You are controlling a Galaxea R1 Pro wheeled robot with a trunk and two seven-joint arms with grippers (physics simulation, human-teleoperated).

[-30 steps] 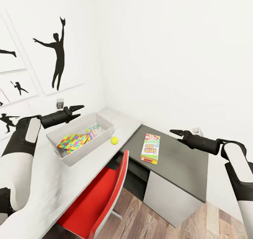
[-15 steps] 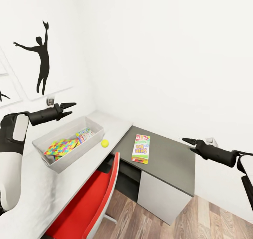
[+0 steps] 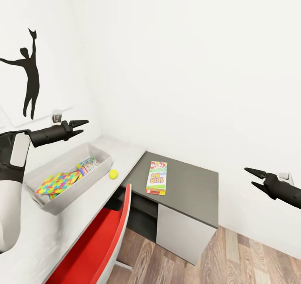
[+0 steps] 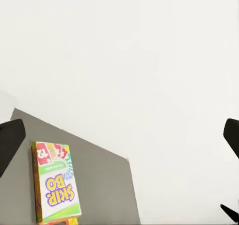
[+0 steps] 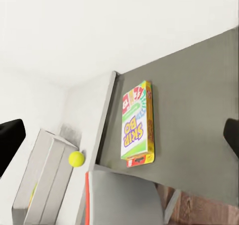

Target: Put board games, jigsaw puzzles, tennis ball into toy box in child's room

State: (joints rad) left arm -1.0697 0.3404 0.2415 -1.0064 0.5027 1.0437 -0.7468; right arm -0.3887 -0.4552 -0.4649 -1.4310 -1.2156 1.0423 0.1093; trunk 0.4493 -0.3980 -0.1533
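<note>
Toy box [image 3: 62, 167] on table [image 3: 121, 154] – puzzle [image 3: 56, 182] inside, tennis ball [image 3: 113, 174] beside, board game [image 3: 156, 177] on dark cabinet [image 3: 190, 188], left gripper [image 3: 81, 127] and right gripper [image 3: 253, 178] – both agape, empty.

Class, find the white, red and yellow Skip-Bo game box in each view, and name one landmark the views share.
Head view: white, red and yellow Skip-Bo game box lies flat, centre, on the dark grey cabinet top.
Left wrist view: box at lower left.
Right wrist view: box near the middle.
Shared landmark: the dark grey cabinet top.
</note>
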